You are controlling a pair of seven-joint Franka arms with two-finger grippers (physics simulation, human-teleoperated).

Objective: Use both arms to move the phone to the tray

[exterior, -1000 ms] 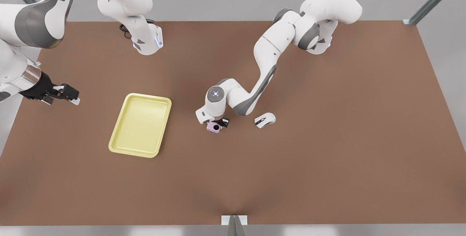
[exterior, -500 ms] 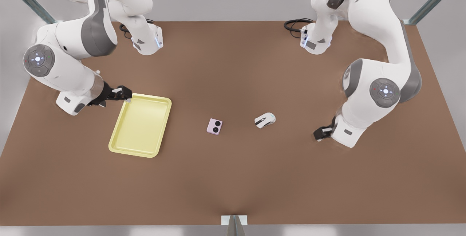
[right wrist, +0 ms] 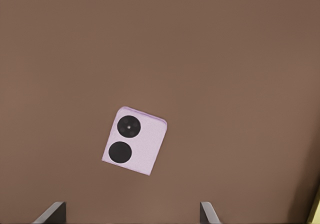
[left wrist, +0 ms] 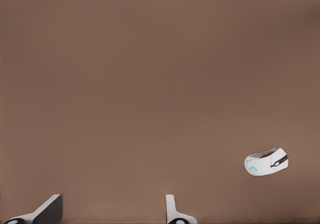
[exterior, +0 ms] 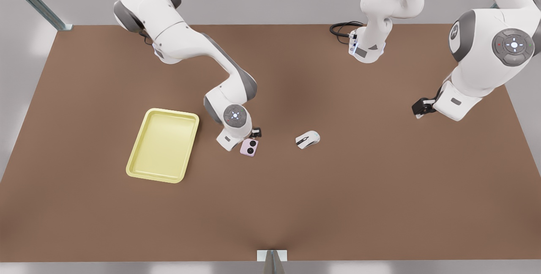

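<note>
The phone [exterior: 249,147] is a small, nearly square slab of pale pink-lilac. It has rounded corners and two black round circles stacked along one side. It lies flat on the brown bench [exterior: 338,202], circles up, and nothing grips it. It sits between the tray [exterior: 169,111] on the front view's left and a white computer mouse [exterior: 307,139] on the front view's right, apart from both.

In the right wrist view the phone [right wrist: 134,141] sits a little askew on bare bench, and a sliver of the yellow tray [right wrist: 316,209] shows at the picture's edge.

The right pincer [exterior: 255,132] hangs just beside the phone, on the arm that reaches in from the front view's left. Its fingers are spread wide and empty [right wrist: 131,214].

The left pincer [exterior: 422,107] is well away on the front view's right, held above the bench. It is also spread wide with nothing in it [left wrist: 112,214], and the mouse [left wrist: 267,162] lies far off in its camera.

By count there are one phone, one pale yellow tray with a raised rim, one mouse and two arms.
</note>
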